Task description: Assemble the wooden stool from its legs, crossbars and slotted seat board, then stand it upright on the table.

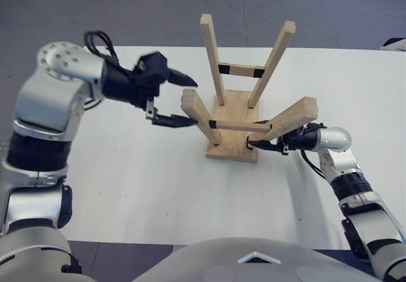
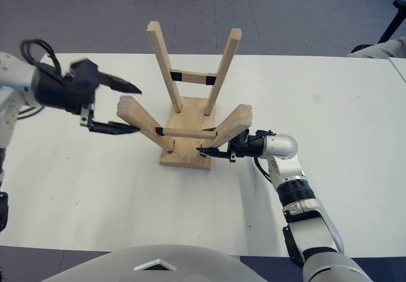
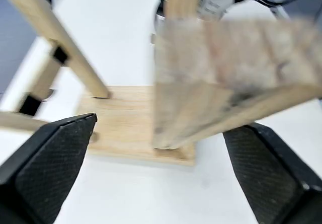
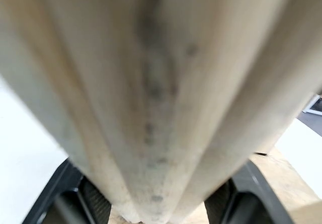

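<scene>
R end effector (image 1: 254, 145) sits low over the table (image 1: 158, 187), on the side toward the right edge. It is closed around the near-right leg (image 1: 293, 118) just above where that leg meets the seat board (image 1: 236, 108). In the R wrist view the leg runs between both pads, which look pressed vs. its sides. Stool is upside down approx. mid-table, a bit closer to the far edge: seat board lies flat on the table w/ all 4 legs pointing up and splayed outward. Near crossbar (image 1: 238, 127) spans between the near-right leg and the near-left leg (image 1: 200, 114), low down, w/ dark tape at its ends. L end effector (image 1: 196, 102) hangs above the table on the side toward the left edge, at the top end of the near-left leg. It is wide open, one of its fingers (image 3: 50, 168) to each side of the leg end w/ clear gaps, no contact. Farther back, far-left leg (image 1: 212, 57) and far-right leg (image 1: 273, 63) stand in the board, joined by the far crossbar (image 1: 241, 70), also taped at both ends.
</scene>
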Action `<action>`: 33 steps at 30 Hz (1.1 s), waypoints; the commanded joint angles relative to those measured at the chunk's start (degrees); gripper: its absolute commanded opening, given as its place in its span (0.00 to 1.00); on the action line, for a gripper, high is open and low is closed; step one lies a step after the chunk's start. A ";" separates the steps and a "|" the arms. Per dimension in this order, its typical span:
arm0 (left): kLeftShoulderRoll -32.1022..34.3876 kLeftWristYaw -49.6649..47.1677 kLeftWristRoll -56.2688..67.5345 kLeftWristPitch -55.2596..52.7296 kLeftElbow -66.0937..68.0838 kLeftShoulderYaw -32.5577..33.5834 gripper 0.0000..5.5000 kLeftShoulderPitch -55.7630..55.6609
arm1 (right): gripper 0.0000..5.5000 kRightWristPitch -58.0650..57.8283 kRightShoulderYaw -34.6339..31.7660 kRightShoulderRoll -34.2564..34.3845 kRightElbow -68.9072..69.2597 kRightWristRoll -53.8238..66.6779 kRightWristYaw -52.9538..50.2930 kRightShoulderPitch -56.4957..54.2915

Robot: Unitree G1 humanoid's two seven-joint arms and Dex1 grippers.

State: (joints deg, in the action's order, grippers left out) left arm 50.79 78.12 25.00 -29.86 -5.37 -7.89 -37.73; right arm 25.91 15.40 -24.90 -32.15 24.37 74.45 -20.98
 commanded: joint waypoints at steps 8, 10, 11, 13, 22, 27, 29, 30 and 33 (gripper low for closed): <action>-18.89 -44.40 17.66 -28.93 -18.46 13.90 0.82 -15.55 | 0.37 -12.11 6.62 0.24 2.44 -12.56 -10.30 4.98; -29.05 -57.60 16.00 -39.01 -24.90 8.46 0.82 -10.56 | 0.37 -14.32 7.44 -0.01 4.11 -13.19 -11.45 5.32; -31.02 -61.68 14.23 -41.70 -27.13 5.50 0.82 -8.68 | 0.37 -15.03 7.65 -0.11 4.66 -13.39 -11.76 5.37; -32.79 -66.82 11.82 -45.77 -30.85 -0.29 0.82 -5.24 | 0.37 -16.84 8.30 -0.62 6.05 -13.74 -11.96 5.45; -33.87 -76.15 3.32 -52.88 -34.30 -6.34 0.82 -4.83 | 0.37 -17.87 9.73 -2.37 6.64 -15.07 -12.36 5.23; -28.65 -77.98 -1.22 -56.10 -37.44 -11.54 0.82 -3.97 | 0.37 -18.17 9.80 -2.31 6.83 -14.89 -12.49 5.47; -28.52 -77.03 -1.00 -57.33 -38.71 -12.03 0.82 -2.48 | 0.37 -18.25 9.82 -2.35 6.77 -14.86 -12.43 5.41; -29.61 -76.46 -0.67 -57.52 -39.18 -10.92 0.82 -1.10 | 0.37 -18.32 9.83 -2.33 6.71 -14.84 -12.43 5.38; -33.22 -75.94 -0.45 -58.06 -39.86 -7.20 0.72 1.47 | 0.37 -18.52 9.87 -2.32 6.80 -14.74 -12.47 5.59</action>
State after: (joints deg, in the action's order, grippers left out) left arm 19.74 1.53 24.63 -86.27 -44.34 -17.53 -37.86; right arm 13.45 19.40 -25.16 -21.85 18.85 60.78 -20.48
